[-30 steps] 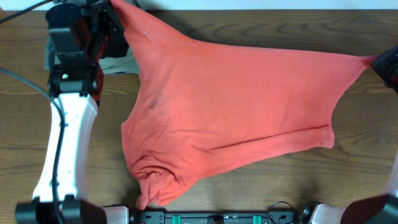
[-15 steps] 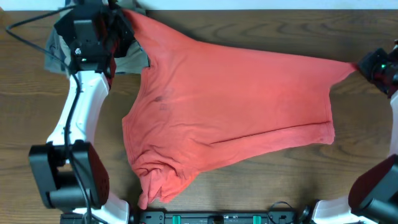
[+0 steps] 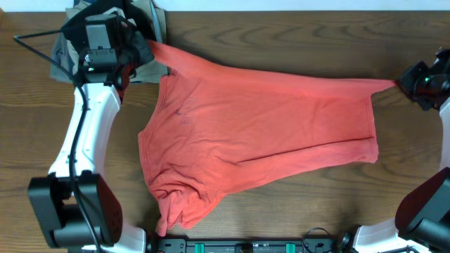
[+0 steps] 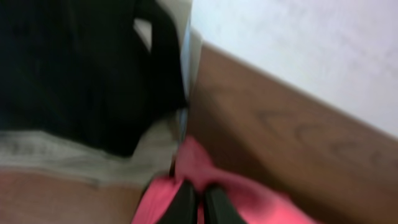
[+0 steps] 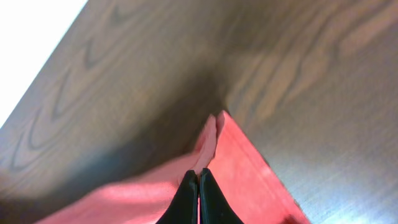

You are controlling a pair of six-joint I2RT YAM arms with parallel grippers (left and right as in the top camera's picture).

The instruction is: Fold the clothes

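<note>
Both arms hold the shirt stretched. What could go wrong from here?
The right fingers pinch only a thin corner of the red-orange T-shirt; it may slip under tension.
The left fingers hold beside the khaki-grey folded garment and could drag it.
The bunched near end may fold in creased.

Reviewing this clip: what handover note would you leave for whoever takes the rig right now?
Left gripper: shut on a far corner of the shirt, beside the folded pile at the table's far left.
Right gripper: shut on the opposite far corner, near the right edge.
Shirt: far edge stretched between the grippers; the rest lies on the table, bunched at the near left.
Done: shirt gripped and spread out.
Left: flatten the bunched part; every fold.
</note>
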